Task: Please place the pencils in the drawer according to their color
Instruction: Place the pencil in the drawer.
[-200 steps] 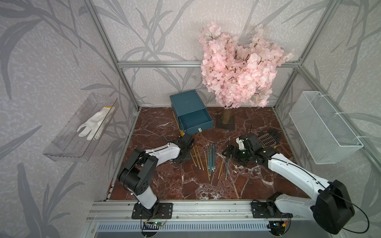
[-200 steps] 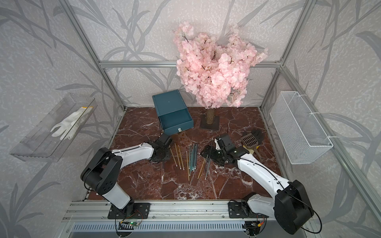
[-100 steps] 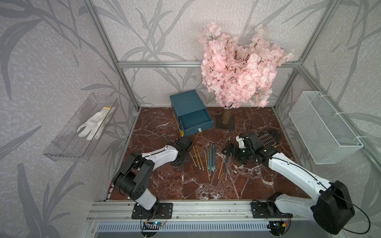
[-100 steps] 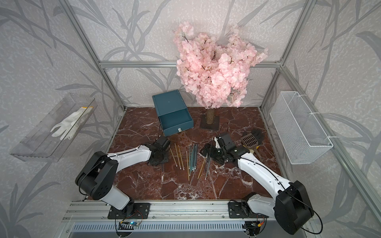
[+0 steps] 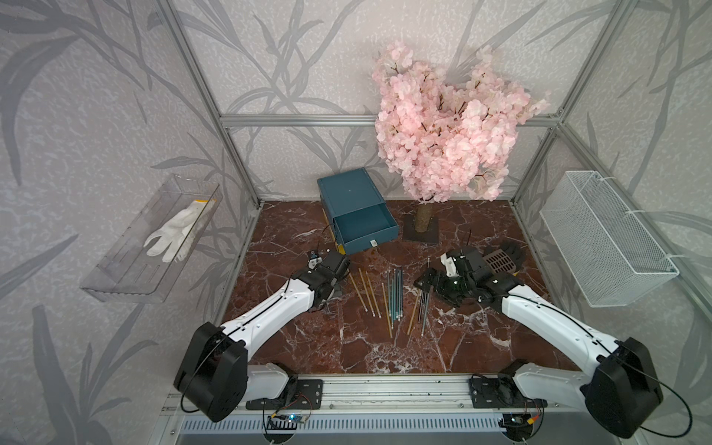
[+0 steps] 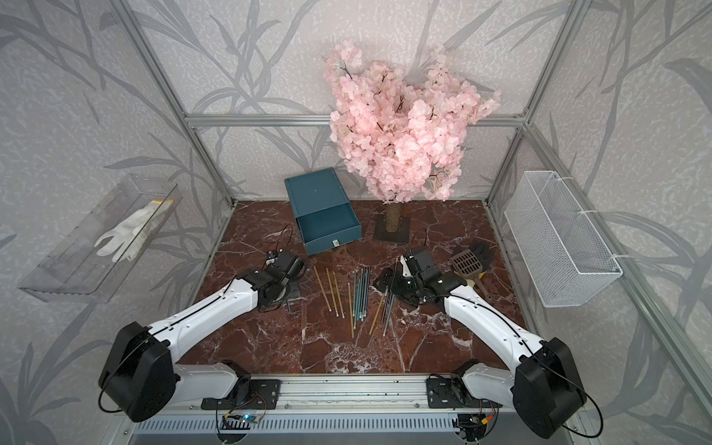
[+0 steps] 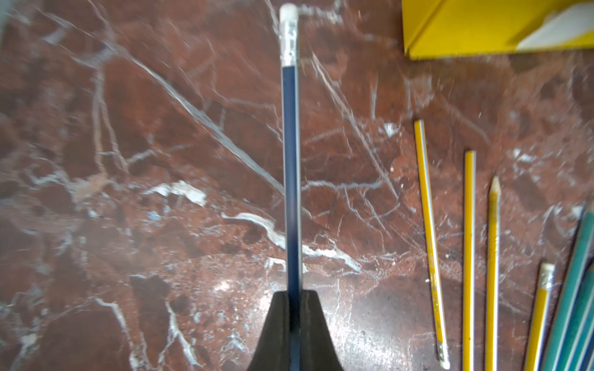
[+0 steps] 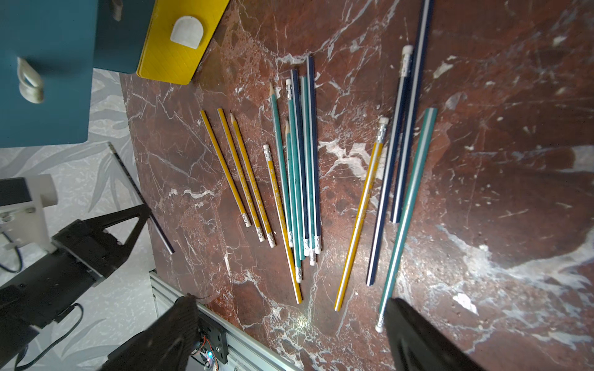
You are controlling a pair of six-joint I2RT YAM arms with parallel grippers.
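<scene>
Your left gripper [image 7: 294,298] is pressed together on one navy pencil [image 7: 291,160], pinching it near one end so the eraser tip points away from the wrist. In a top view that gripper sits at about 9 o'clock of the pencil spread, and the drawer chest [image 5: 348,192] stands at 12 o'clock of it, near the back wall.

Your right gripper [image 8: 289,298] is spread wide and empty. It hangs at about 3 o'clock of the spread, above the loose pencils [image 8: 299,167] and touching none.

By my reading you are at the very start. The top teal drawer [image 5: 364,227] is pulled out and shows nothing inside, and the yellow drawer [image 8: 180,41] at the bottom juts out a little. Apart from the one you hold, every yellow, teal and navy pencil lies on the marble table [image 5: 346,346]. All the sorting is left to do.
</scene>
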